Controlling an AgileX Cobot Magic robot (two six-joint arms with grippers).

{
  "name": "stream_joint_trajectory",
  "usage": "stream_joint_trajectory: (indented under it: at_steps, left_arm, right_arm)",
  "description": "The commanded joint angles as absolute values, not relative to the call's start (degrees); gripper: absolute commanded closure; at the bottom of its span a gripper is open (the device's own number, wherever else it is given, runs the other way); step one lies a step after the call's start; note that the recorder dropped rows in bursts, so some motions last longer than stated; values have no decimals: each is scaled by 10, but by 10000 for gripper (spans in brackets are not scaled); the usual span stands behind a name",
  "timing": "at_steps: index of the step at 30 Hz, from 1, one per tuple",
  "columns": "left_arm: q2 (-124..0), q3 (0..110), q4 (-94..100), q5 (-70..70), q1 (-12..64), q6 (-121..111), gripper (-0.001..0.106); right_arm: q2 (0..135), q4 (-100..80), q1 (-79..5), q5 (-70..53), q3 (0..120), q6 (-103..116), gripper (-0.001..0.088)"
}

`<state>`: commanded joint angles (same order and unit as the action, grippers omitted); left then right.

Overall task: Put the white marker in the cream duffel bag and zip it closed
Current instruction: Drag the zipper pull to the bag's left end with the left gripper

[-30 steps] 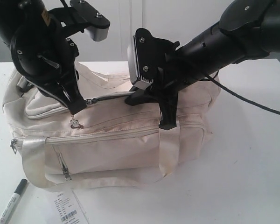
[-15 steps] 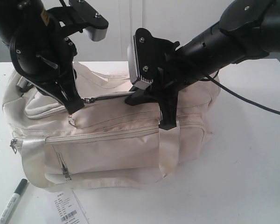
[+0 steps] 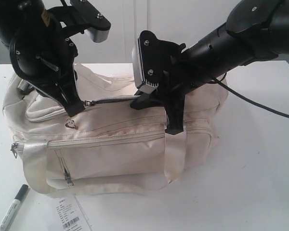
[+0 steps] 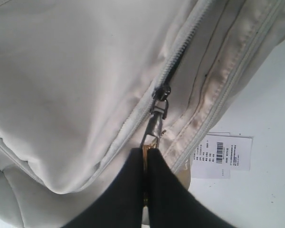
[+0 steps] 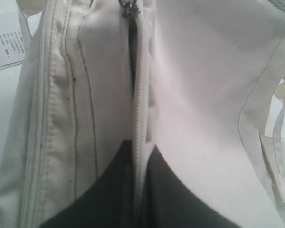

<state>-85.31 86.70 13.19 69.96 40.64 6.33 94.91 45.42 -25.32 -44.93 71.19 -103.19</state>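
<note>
White marker (image 3: 12, 208), slim with a dark cap, is lying at lower left beside a flat barcode label (image 3: 70, 215). Behind, the soft cream duffel bag (image 3: 115, 149) is slumping; the left gripper (image 4: 145, 161) is pinching its metal zipper pull (image 4: 154, 126) tight, and the right gripper (image 5: 140, 147) is clamping the zipper's fabric edge.

Nothing legible; one printed label in frame.
Barcode label (image 3: 70, 216) lies on the table (image 3: 250, 192) at 7 o'clock from the cream duffel bag (image 3: 111, 144). It has bars toward its 5 o'clock corner and rows of small print over the rest, all too small to read in the exterior view. In the left wrist view the label (image 4: 223, 154) shows bars, a row of digits and text lines, too blurred to read. The right wrist view catches only part of it. White marker (image 3: 12, 208) at 9 o'clock of the label: barrel print can't be resolved.
</note>
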Motion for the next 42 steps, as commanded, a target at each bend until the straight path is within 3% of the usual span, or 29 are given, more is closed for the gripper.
stream_joint_trajectory:
  at_steps: [7,35,42]
  left_arm:
    - [-853,867,109,700,367,68,1053]
    - [-853,866,171,700,366,93,1053]
    - [-853,866,159,700,325,103,1053]
  right_arm:
    - [949,452,-253,-445,712,-1028,868]
    - [949,452,-253,-434,712,-1021,868]
    - [949,452,-253,-432,712,-1018,868]
